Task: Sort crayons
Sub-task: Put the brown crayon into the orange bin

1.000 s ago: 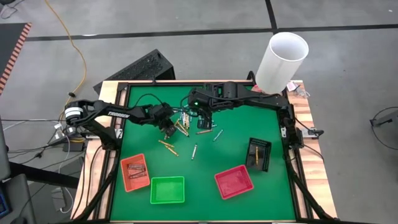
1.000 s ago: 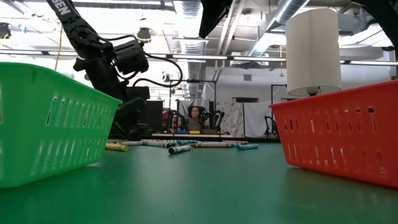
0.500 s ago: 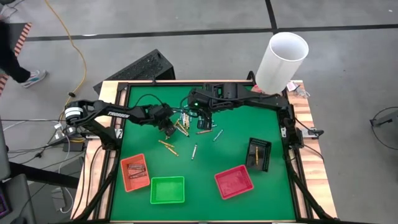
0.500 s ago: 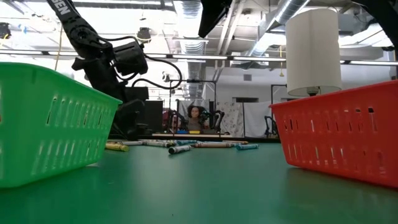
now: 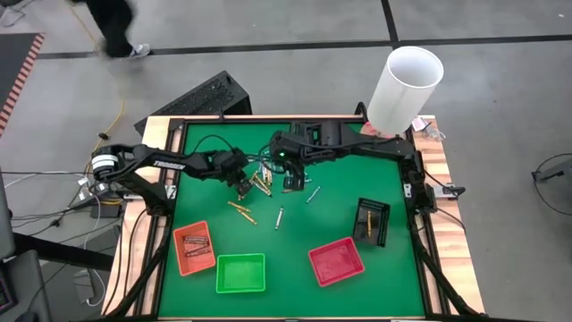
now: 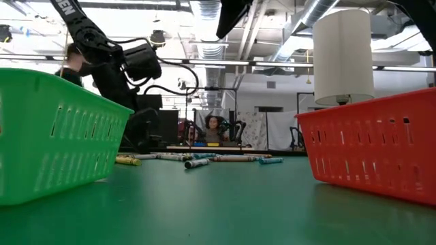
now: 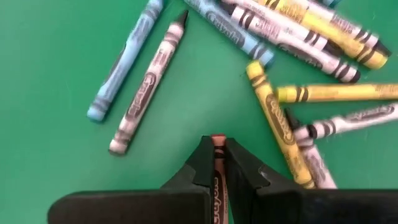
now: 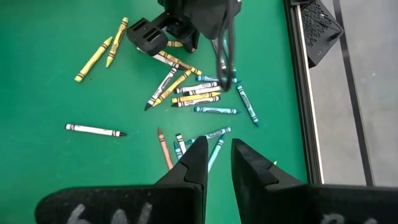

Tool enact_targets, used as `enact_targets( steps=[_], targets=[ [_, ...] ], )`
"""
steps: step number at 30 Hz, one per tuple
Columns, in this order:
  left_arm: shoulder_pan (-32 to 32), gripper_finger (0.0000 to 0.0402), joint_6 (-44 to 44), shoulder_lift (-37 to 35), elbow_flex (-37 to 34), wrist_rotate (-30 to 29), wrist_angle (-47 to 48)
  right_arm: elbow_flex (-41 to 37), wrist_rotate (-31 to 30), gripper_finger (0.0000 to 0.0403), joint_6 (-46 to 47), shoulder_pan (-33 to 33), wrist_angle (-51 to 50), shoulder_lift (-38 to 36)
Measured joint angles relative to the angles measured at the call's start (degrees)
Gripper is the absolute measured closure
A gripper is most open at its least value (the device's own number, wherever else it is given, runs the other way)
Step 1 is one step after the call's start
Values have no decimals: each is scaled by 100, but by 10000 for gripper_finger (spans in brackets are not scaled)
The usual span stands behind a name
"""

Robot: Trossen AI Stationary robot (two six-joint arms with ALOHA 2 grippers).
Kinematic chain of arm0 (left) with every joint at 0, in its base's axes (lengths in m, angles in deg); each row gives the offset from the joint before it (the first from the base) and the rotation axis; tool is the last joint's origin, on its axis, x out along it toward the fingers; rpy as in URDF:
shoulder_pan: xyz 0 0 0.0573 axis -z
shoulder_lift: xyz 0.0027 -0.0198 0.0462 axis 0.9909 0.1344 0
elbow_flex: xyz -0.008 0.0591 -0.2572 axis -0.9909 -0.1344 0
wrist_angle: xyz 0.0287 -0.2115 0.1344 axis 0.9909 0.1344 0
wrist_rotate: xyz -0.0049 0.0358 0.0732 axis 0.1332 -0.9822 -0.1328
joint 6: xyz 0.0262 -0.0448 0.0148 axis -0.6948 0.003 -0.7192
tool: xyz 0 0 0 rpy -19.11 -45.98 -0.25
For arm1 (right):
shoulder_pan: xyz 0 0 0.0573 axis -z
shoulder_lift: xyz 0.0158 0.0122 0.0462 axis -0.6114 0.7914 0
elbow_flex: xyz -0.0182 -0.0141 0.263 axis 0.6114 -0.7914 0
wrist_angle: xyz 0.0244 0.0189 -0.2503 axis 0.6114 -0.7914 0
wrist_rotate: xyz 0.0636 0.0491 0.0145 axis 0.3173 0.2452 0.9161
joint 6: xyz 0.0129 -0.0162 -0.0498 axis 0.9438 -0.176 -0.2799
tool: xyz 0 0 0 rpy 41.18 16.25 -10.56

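Several crayons [image 5: 264, 179] lie loose in a pile on the green mat, yellow, grey-white and light blue, with more scattered nearby [image 5: 241, 212]. My left gripper [image 5: 241, 185] is down at the pile's left edge and is shut on a reddish-brown crayon [image 7: 217, 168]. My right gripper [image 8: 217, 163] hangs high over the pile's right side. It is open with nothing between its fingers. The left gripper also shows in the right wrist view [image 8: 146, 34]. Another reddish-brown crayon [image 8: 163, 149] lies beside a few light blue and grey-white ones on the mat. My left gripper pinches the reddish-brown crayon between its two fingers, which lie along its length. The crayon's end [image 7: 217, 139] pokes out just past the fingertips. The fingers slant down from the table's left side. Whether the crayon is off the mat, I cannot tell.
Along the near side stand an orange tray [image 5: 194, 247] holding reddish crayons, a green tray [image 5: 240, 273] and a red tray [image 5: 337, 261]. A black tray [image 5: 372, 221] with one yellow crayon sits at the right. A white cylinder [image 5: 404, 85] stands at the far right corner.
A person has walked across the floor beyond the table's far left corner. Both arms have stayed in place.
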Motion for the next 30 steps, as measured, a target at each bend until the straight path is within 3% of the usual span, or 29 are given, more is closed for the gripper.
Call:
enact_targets(
  steps=[8,16,24,30],
  targets=[
    [1,401,-11,-863,-13,14,-110,0,-344,337,54,-109,231,0],
    [2,401,-39,-2374,-7,-20,-549,-2,-949,337,293,-246,666,-15],
    [120,401,-299,-4066,2,31,-1314,-2,-857,337,243,-560,1235,-28],
    [533,401,-509,-5058,4,291,-1800,-2,46,337,-325,-675,2632,-28]
  ],
)
